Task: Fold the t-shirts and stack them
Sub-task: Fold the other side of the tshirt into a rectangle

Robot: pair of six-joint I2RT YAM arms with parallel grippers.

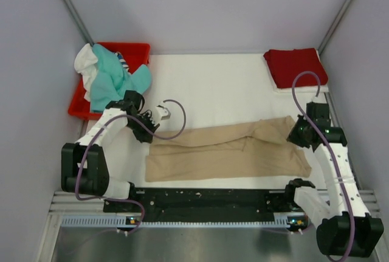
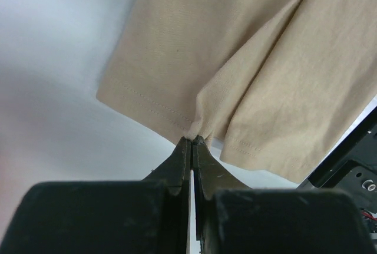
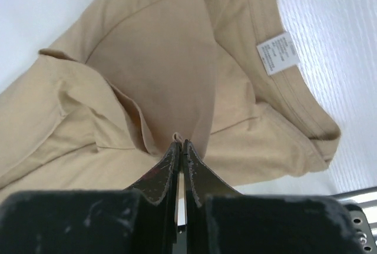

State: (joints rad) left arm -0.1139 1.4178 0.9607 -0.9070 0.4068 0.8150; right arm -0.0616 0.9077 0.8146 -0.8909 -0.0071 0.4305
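The tan t-shirt (image 1: 225, 152) lies across the near middle of the white worktop (image 1: 213, 86). It is folded lengthwise into a long band that runs from left to right, with soft creases along it. The left tool (image 2: 192, 140) is clamped on this shirt: in the left wrist view its two black fingers are pressed together on a small pinch of cloth at the stitched hem, where two layers meet. The rest of the shirt spreads away from the tips over the worktop. The right tool (image 3: 180, 143) is likewise clamped on the tan t-shirt at its right end. Its fingers are together on a little peak of fabric just below the neckline, and the ribbed collar and a white label (image 3: 277, 53) lie open to the right of the tips. At the far right corner a dark red t-shirt (image 1: 296, 66) rests folded into a neat rectangle, well apart from the tan one. At the far left a red tray (image 1: 137, 49) holds a loose heap. In it a teal t-shirt (image 1: 112, 79) spills over the tray's right edge onto the worktop, and a white t-shirt (image 1: 85, 61) is bunched at the heap's left side.
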